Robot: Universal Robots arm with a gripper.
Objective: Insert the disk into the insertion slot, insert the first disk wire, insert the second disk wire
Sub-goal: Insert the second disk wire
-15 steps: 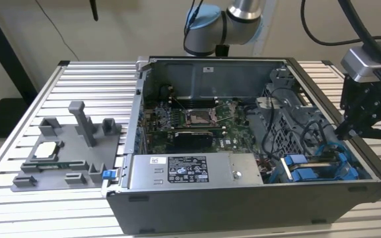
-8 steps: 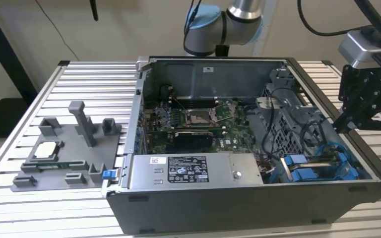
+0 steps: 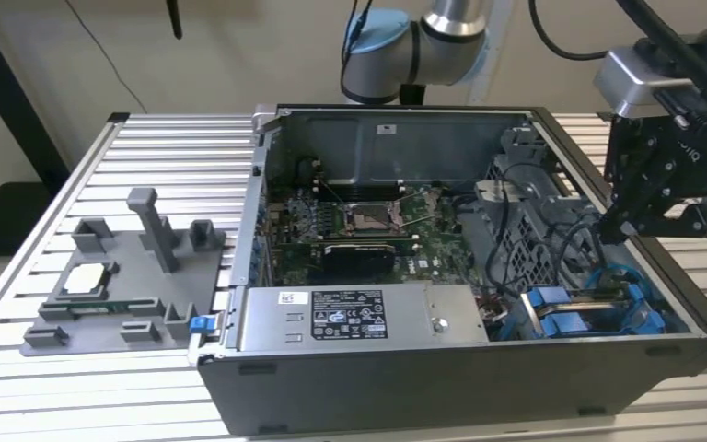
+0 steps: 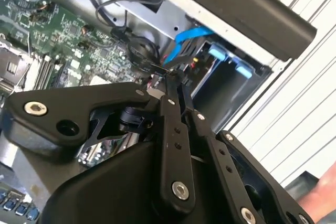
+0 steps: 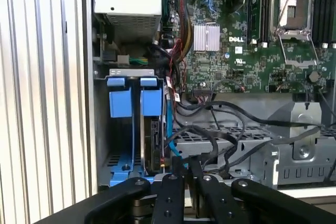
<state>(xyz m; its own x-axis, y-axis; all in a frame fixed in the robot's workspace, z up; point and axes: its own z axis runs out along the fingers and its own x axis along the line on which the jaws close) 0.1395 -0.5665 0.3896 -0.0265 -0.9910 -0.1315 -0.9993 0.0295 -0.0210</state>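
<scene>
The disk [image 5: 154, 142] stands edge-on in the insertion slot [image 5: 126, 167] of the grey drive cage [image 3: 587, 313], under a blue carrier handle [image 5: 151, 100]. A second blue handle [image 5: 119, 103] sits beside it. A thin blue disk wire [image 4: 190, 36] runs down along the disk and passes below my fingertips. My gripper [image 5: 185, 162] hovers just over the disk's end, with its fingers [image 4: 169, 103] pressed together on a black cable. In the exterior view the gripper [image 3: 609, 228] hangs over the case's right side, above the cage.
The open case [image 3: 452, 378] lies on a slatted table [image 3: 157, 147]. Inside it are the power supply box [image 3: 353, 316], the motherboard with its CPU socket [image 3: 366, 216], and loose black cables [image 5: 236, 124] draped over the cage. A grey parts fixture [image 3: 121, 285] sits at the exterior view's left.
</scene>
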